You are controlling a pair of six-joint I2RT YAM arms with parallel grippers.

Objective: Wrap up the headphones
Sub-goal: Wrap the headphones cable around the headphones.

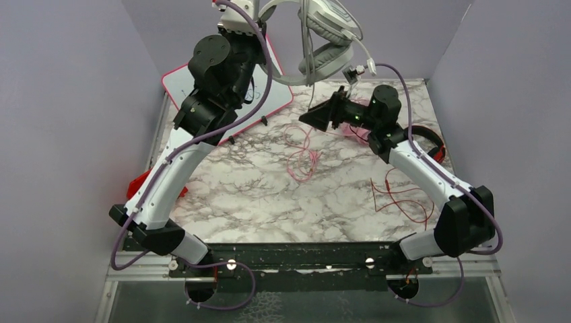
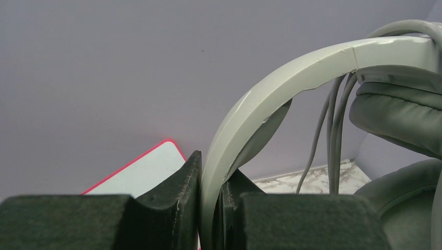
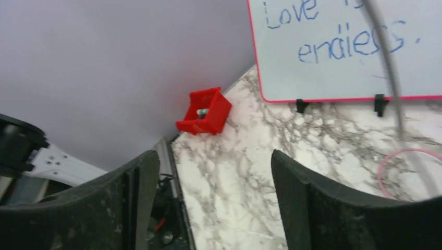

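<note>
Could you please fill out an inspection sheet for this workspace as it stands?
Surface: white marble-patterned tabletop.
Job's things: grey headphones held aloft; pink pair mostly hidden by the right arm; red-and-black pair at the right edge.
Clutter: whiteboard, red bin.
Grippers: left gripper shut on the grey headband; right gripper open, empty.
Cables: grey cable hanging; pink cable and red cable loose on the tabletop.
Surroundings: plain walls on three sides.

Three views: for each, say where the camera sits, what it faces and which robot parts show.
Top external: above, behind the bases, looking down on the table; both arms show.
Left wrist: faces the wall; left gripper shut on the grey headphones.
Right wrist: faces whiteboard, red bin; right gripper open.
Shared: whiteboard, all three.
</note>
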